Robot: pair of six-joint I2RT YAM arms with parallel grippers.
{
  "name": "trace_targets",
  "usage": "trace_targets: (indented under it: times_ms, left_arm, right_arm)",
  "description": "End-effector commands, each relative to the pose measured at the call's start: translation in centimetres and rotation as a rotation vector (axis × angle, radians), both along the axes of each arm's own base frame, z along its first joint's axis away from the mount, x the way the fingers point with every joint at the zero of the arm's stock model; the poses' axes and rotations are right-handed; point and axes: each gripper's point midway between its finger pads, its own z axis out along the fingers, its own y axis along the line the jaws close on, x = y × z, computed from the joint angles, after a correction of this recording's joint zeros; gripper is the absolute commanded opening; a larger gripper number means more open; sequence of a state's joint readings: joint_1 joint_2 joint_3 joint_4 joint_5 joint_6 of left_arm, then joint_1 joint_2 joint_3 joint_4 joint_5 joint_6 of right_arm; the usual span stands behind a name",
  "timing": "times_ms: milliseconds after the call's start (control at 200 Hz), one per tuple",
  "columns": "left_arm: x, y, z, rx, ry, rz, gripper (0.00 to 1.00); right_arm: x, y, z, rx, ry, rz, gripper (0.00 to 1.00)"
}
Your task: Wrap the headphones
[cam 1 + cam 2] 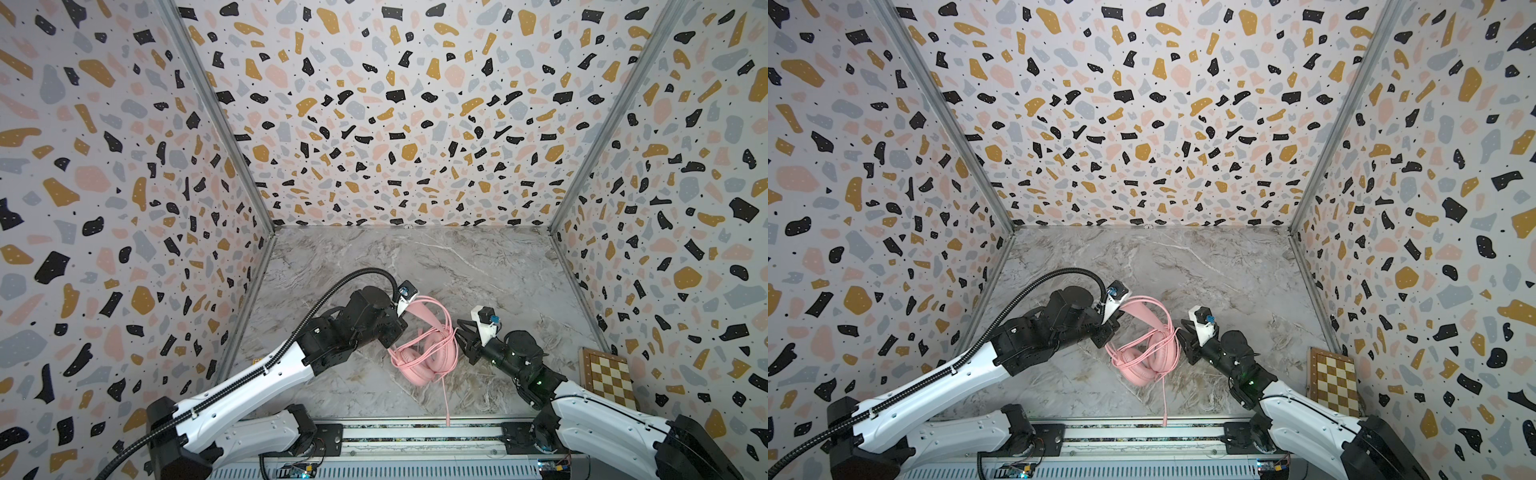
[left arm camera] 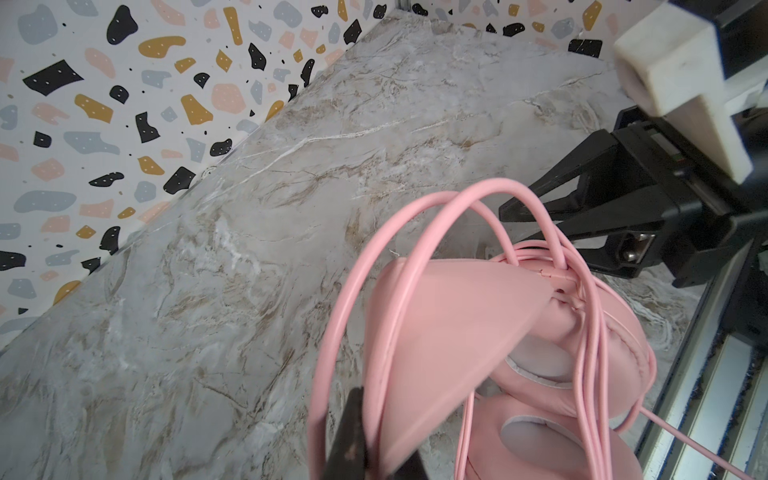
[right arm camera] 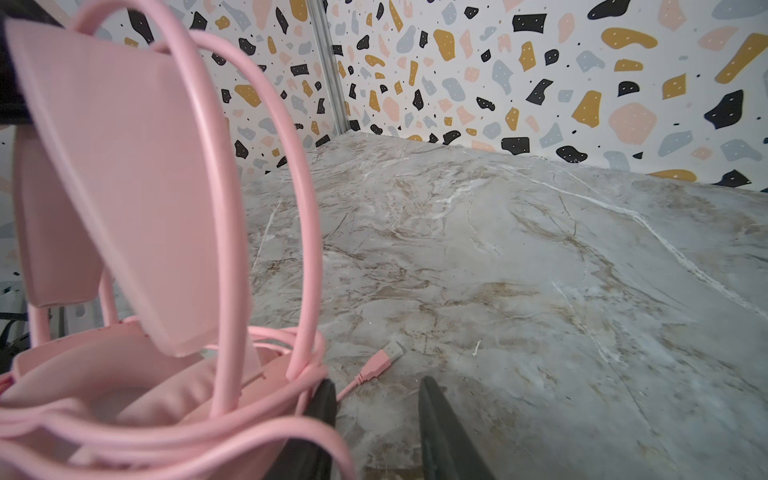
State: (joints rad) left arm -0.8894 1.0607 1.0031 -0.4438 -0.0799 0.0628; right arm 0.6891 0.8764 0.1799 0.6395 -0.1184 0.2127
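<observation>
The pink over-ear headphones (image 1: 424, 357) sit near the middle of the marble-patterned table's (image 1: 415, 266) front edge. Their thin pink cable (image 2: 588, 365) is already looped several times around the earcups, so the winding looks mostly done. What seems left is securing the loose end.

The left pincer (image 2: 378, 444) is clamped tight on the flat pink headband pad (image 2: 449, 324). The right pincer (image 3: 376, 395) stands partly spread just beside an earcup, holding nothing.

Both top views show a strand trailing to the front edge. Only the right wrist view shows the metal-tipped plug (image 3: 384, 359) lying free on the table.
</observation>
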Motion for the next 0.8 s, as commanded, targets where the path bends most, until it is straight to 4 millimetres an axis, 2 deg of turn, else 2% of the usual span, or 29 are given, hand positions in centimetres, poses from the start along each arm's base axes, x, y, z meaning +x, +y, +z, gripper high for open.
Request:
trace_targets:
  times_ms: [0, 235, 320, 390, 631, 796]
  left_arm:
    - [-1.1, -1.6, 3.7, -0.182, -0.008, -0.098, 0.00]
    - [-0.4, -1.0, 4.9, -0.263, -0.004, -0.082, 0.00]
    - [0.2, -0.5, 5.2, -0.296, -0.004, -0.048, 0.00]
    - [0.6, -0.1, 5.4, -0.313, -0.005, -0.020, 0.00]
    - [1.5, 0.2, 5.4, -0.407, 0.051, -0.028, 0.00]
    - [1.8, 0.6, 5.5, -0.439, 0.070, -0.034, 0.00]
  right_arm:
    - [1.9, -1.1, 1.8, 0.032, -0.012, -0.096, 0.36]
    - [2.3, -1.6, 1.6, 0.043, 0.008, -0.107, 0.38]
    - [2.2, -1.5, 1.6, 0.044, 0.007, -0.102, 0.17]
    - [2.2, -1.5, 1.6, 0.046, 0.005, -0.100, 0.09]
    - [2.3, -1.8, 1.6, 0.042, 0.008, -0.119, 0.09]
    - [3.6, -3.5, 0.6, 0.005, 0.052, -0.238, 0.12]
